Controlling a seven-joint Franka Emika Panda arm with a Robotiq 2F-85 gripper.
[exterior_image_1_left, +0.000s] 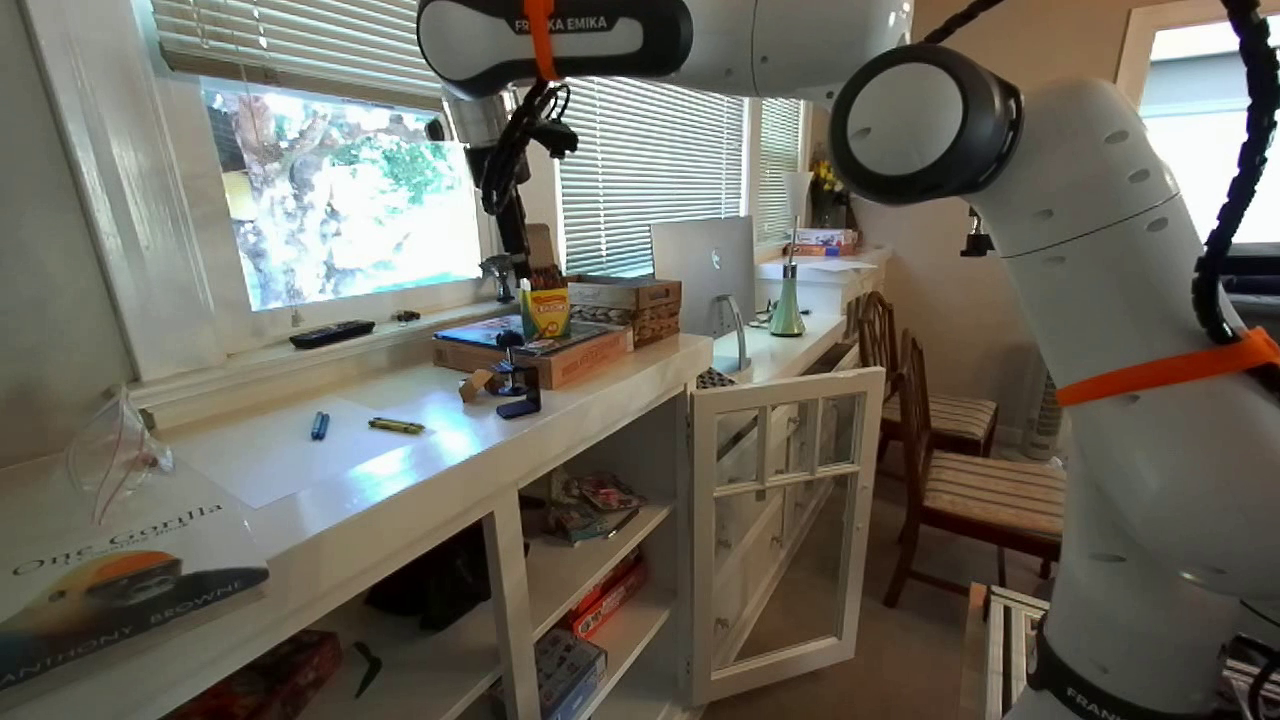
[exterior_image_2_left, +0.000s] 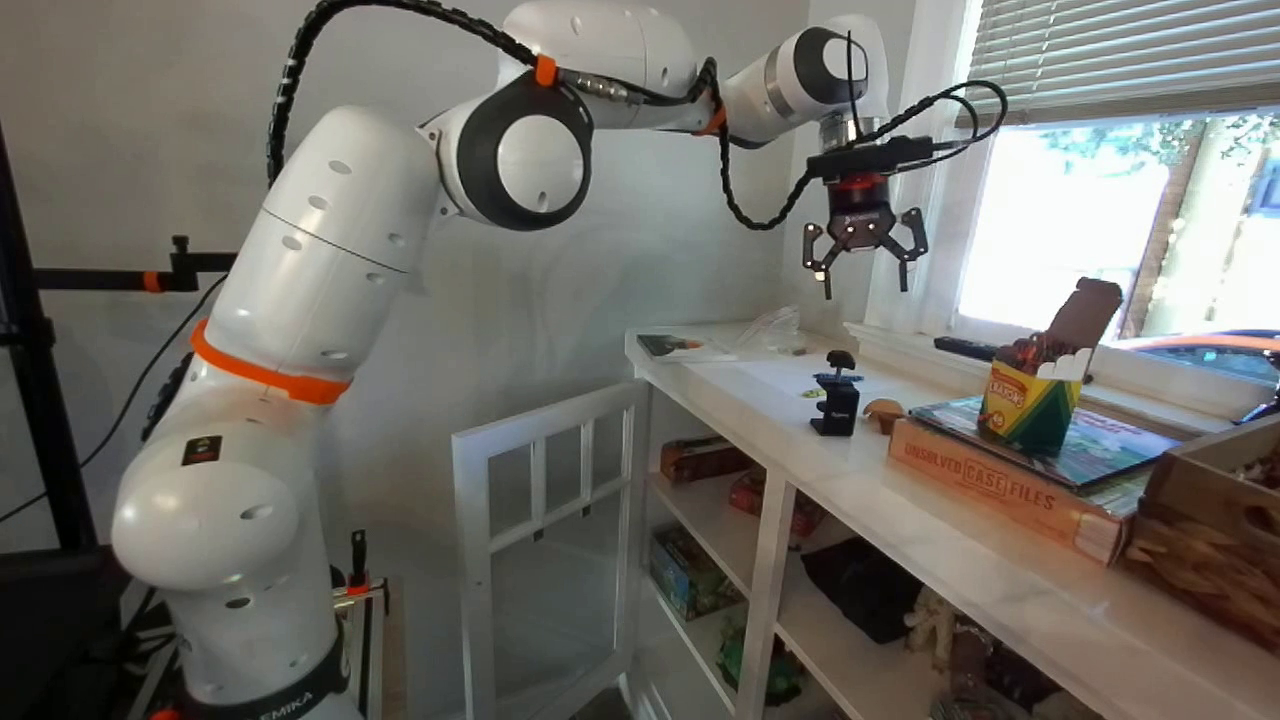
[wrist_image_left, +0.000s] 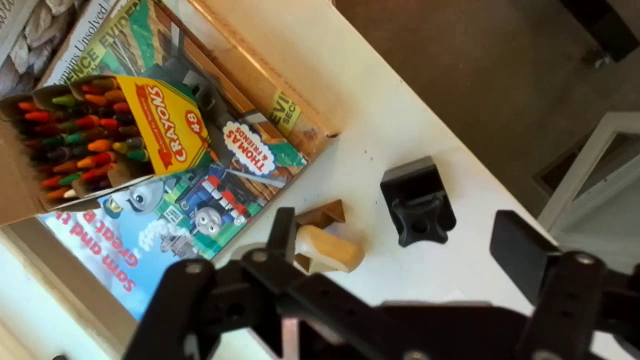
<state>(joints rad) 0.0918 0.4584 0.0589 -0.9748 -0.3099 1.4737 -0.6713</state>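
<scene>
While the empty claw (exterior_image_2_left: 866, 287) hangs parted, a black clamp (exterior_image_2_left: 836, 405) sits below.
Its long axis runs upright; the wrist view shows it between the fingertips (wrist_image_left: 281, 230).

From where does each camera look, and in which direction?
Exterior view, near the book: faces along the counter toward the monitor; arm shows.
Exterior view, near the crate: faces the wall; arm and open claw show.
Wrist view, above the counter: faces down at crayon box, clamp; fingers show.
Both exterior views share arm, counter, crayon box.

Clamp (wrist_image_left: 417, 200) matt; crayon box (wrist_image_left: 162, 125) smooth cardboard; countertop (exterior_image_1_left: 450, 440) glossy.
</scene>
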